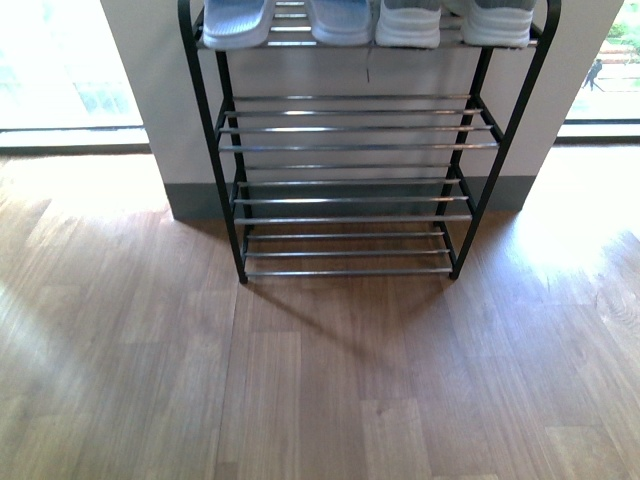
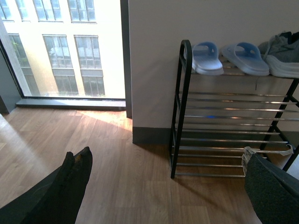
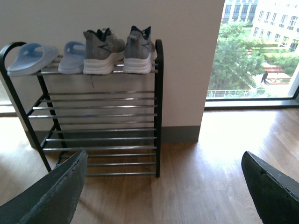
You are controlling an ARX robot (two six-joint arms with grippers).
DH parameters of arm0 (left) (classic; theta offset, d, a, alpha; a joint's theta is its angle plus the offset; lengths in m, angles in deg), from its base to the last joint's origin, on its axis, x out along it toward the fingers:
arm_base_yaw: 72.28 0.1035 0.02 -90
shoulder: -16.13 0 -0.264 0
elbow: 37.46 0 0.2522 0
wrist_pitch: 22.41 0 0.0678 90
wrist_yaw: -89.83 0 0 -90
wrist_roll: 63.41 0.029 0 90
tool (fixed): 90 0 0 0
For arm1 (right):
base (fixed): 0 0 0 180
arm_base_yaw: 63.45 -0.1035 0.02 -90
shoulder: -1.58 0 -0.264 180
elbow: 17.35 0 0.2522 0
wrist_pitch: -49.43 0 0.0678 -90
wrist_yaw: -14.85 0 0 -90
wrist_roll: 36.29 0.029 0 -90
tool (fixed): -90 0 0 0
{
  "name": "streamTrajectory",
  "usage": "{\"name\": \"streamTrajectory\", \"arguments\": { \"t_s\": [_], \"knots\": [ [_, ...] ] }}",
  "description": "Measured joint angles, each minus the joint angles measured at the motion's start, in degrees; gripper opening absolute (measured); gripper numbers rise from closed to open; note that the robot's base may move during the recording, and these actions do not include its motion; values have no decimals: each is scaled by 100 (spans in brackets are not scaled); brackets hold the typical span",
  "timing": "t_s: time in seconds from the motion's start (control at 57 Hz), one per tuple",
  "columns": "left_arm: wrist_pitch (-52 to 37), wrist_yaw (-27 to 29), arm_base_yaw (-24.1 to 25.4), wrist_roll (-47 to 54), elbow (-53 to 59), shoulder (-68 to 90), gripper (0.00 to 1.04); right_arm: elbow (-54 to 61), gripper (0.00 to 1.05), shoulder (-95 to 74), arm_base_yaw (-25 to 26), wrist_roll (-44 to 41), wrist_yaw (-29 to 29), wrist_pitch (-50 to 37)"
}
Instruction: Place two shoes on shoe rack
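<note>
Both grippers, left and right, hang spread and empty, while sneakers and sandals sit far ahead on the rack's top tier, heels toward the robot.

Shoe rack: matt black metal side frames, thin glossy chrome bars. Top tier: 2 smooth light-blue rubber slide sandals, matt; 2 grey knit-cloth sneakers with smooth white soles. Floor: wood-grain planks, low sheen.
</note>
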Motion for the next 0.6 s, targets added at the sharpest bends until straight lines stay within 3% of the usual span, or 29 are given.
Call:
{"name": "streamTrajectory", "arguments": {
  "t_s": [0.596],
  "knots": [
    [0, 0, 0, 2, 0, 0, 95, 0, 96, 9, 0, 0, 2, 0]
  ]
}}
